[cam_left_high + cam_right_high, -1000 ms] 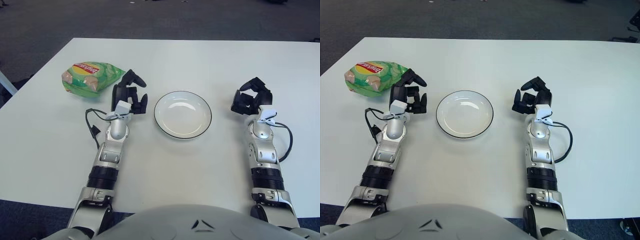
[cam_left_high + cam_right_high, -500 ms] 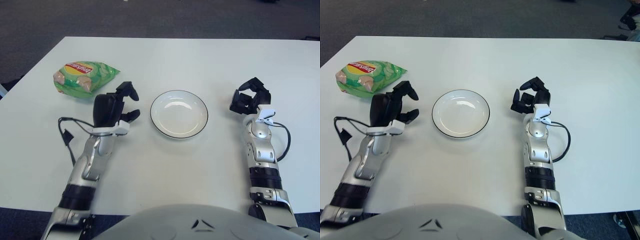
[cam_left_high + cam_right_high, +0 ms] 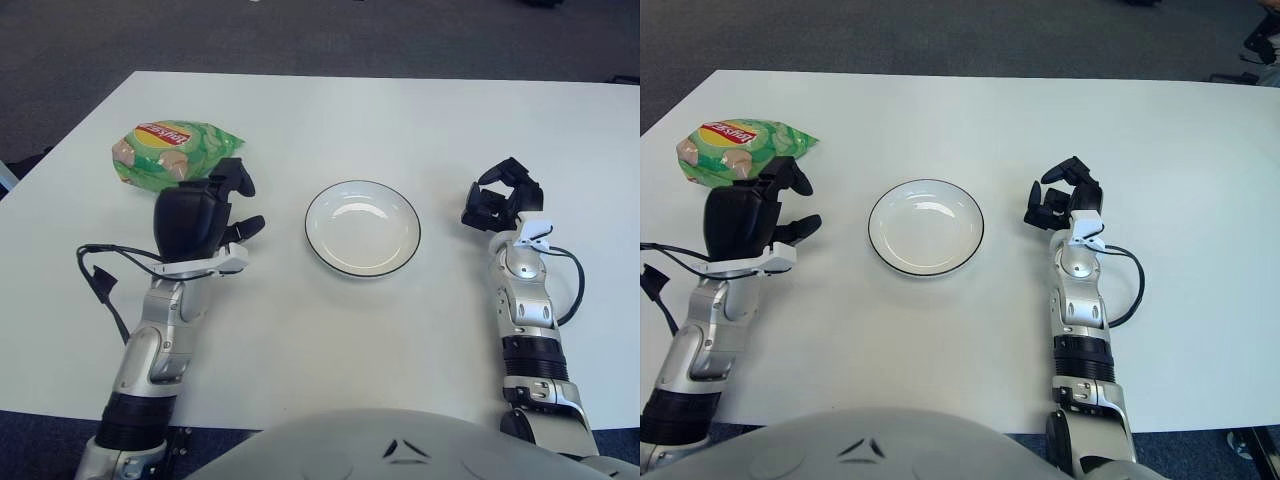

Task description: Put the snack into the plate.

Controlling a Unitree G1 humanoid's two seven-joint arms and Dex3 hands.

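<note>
Nothing of the real work is done yet: the snack (image 3: 172,153), a green bag, lies on the table (image 3: 330,330) toward my far left, and the plate (image 3: 362,228) in the middle of the table holds nothing. Between them, raised above the table just beside the bag's near edge, my left hand (image 3: 198,220) has its back to the camera and its fingers (image 3: 237,178) loosely curled, holding nothing, so I judge the reach is under way but the grasp has not begun. Off to the right of the plate, my right hand (image 3: 503,196) sits parked with its fingers curled and empty. What is left is taking hold of the bag, carrying it across and setting it in the plate
</note>
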